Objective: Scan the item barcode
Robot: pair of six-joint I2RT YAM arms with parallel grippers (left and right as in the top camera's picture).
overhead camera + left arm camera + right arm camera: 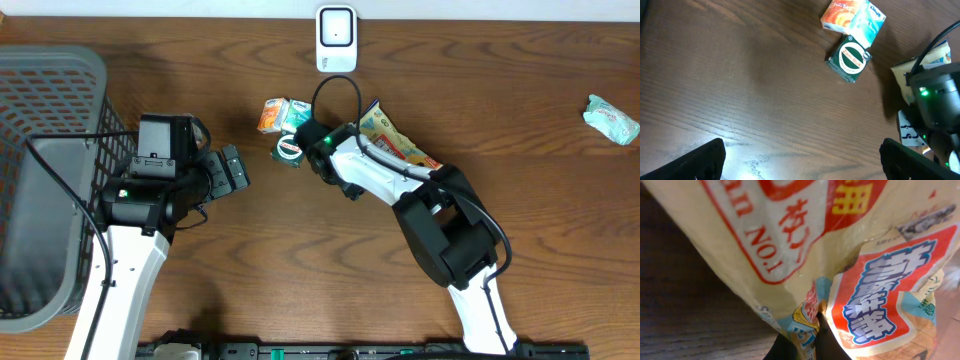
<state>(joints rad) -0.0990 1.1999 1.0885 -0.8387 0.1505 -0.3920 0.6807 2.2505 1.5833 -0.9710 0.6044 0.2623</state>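
The right pincer [809, 339] was pressed together, pinching the snack bag [790, 245], which was held above the tabletop [520, 60] at five o'clock from the white scanner [336, 38]. The left pincer [805, 165] gaped wide, holding nothing.

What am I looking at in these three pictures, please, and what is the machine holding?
These are two white-and-black robot arms at a brown wooden table. One picture looks down from above; the other two come from a camera on each wrist. There are a white scanner, a grey mesh basket, a small orange packet, a green box with a round label and a pale green packet. The right gripper is pinched shut on a yellow snack bag with red and blue print. The left gripper is open and empty.
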